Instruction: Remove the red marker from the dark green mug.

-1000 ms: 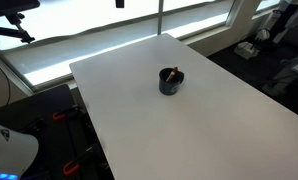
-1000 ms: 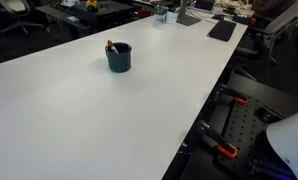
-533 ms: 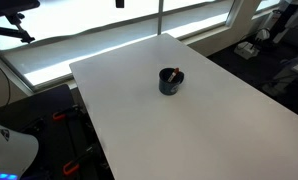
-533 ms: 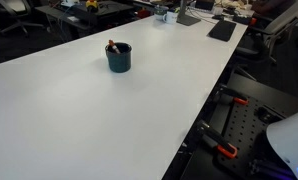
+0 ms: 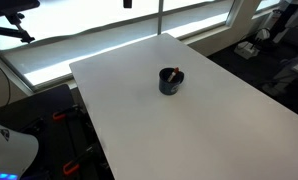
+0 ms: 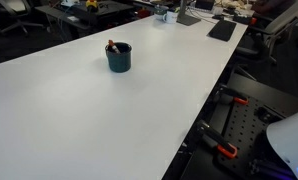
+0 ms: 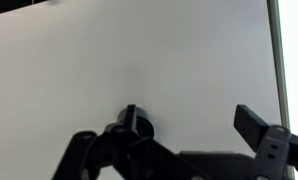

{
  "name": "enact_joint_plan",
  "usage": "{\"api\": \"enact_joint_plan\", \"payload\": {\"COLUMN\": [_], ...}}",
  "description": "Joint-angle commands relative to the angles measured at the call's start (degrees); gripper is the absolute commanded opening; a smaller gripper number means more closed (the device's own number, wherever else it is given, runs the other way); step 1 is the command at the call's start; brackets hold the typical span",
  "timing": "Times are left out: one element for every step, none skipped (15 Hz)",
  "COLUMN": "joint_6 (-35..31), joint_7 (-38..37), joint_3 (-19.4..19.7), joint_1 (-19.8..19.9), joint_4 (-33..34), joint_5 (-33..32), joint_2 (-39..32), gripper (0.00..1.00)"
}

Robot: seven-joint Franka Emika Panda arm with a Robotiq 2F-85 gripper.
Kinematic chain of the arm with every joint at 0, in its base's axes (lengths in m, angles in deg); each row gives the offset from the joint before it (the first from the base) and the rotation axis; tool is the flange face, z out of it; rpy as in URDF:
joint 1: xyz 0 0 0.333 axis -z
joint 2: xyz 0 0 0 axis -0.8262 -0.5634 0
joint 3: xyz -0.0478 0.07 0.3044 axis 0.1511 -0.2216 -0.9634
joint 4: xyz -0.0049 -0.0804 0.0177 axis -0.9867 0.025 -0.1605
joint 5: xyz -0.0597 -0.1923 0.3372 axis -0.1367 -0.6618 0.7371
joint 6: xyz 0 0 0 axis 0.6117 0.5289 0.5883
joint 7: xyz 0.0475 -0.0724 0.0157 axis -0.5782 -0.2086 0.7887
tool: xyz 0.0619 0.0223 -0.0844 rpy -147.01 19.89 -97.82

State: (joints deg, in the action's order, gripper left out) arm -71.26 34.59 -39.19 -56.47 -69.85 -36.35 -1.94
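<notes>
Exterior view: you see the dark green mug point(image 5: 171, 84) upright mid-desk point(image 5: 229, 120), with the red marker point(image 5: 170, 73) leaning inside.
Exterior view: the dark green mug point(image 6: 119, 59) stands alone; the red marker point(image 6: 111, 45) pokes above its rim.
Wrist view: your tool point(image 7: 189, 122) is spread wide, empty, over the desk point(image 7: 89, 60).

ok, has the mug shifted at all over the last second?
No. The dark green mug keeps its spot mid-desk in both exterior views, red marker inside.

Bare white table point(image 5: 224, 120) lies all round the dark green mug point(image 5: 171, 83), open from above.
</notes>
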Motion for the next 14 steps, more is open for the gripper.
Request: {"api": "enact_joint_plan", "payload": {"joint_6": [3.7,4.6,5.3,1.9,2.5,3.0,3.3,3.3,3.4,3.5,4.8,6.7,7.7,9.6], "joint_7": [4.6,5.6,6.8,5.0,5.8,6.3,6.5,6.5,6.5,6.5,6.4,6.4,6.7,6.8], "joint_3": [1.8,2.3,2.7,2.2,2.5,2.7,2.8,2.8,2.8,2.8,3.0,3.3,3.6,3.8], "joint_1": [0.9,1.1,1.2,1.0,1.2,1.3,1.3,1.3,1.3,1.3,1.5,1.8,1.9,2.2], "joint_4": [8.8,11.0,13.0,7.2,9.2,10.6,11.3,11.6,11.7,11.8,13.7,16.5,18.6,21.4], "joint_5": [-0.6,-0.5,-0.4,-0.2,-0.2,-0.2,-0.2,-0.2,-0.2,-0.2,-0.5,-0.6,-0.3,-0.2], "joint_2": [-6.6,-8.1,-9.4,-5.7,-7.1,-8.1,-8.8,-9.1,-9.2,-9.2,-10.5,-12.7,-14.3,-16.6], "gripper": [1.00,1.00,1.00,1.00,1.00,1.00,1.00,1.00,1.00,1.00,1.00,1.00,1.00,1.00]}}
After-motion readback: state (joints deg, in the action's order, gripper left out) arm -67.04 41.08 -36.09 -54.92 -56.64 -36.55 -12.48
